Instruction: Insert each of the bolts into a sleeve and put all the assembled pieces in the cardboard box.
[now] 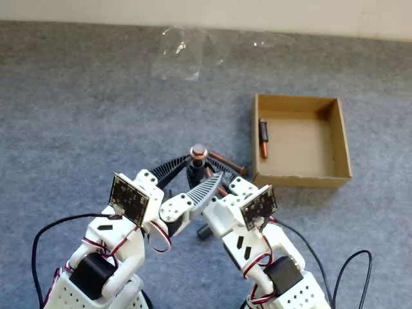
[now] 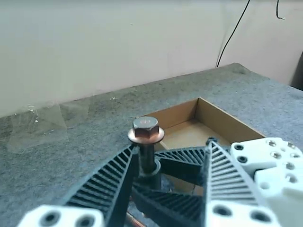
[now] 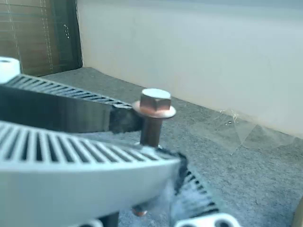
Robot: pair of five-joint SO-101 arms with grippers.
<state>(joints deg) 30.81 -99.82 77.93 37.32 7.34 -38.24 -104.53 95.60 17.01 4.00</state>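
the bolt [image 2: 146,132] stands upright, head up, just left of the cardboard box [image 1: 302,181], with its shank down in a black sleeve [image 2: 150,182]. your right hand [image 3: 158,142] seems to be pinching that sleeve from both sides. your left hand [image 2: 173,145] is spread around the pair, 1 finger just beside the shank and the other well clear. judge the bolt as small, dense and stiff, with a smooth plated shank that could slide in ribbed fingers. the sleeve probably fits loosely, so hold the sleeve body and keep the head up, or pinch across both parts, before you tilt toward the box. 1 assembled piece [image 1: 263,138] already lies inside, along the box's left wall. a loose bolt [image 1: 226,162] lies on the desk [image 1: 77,129] between the hands and the box, and a spare sleeve [image 1: 205,232] lies nearer you. the desk is covered in grey felt, which should stop parts rolling. a clear plastic bag [image 1: 180,48] lies at the far edge, under a pale wall.
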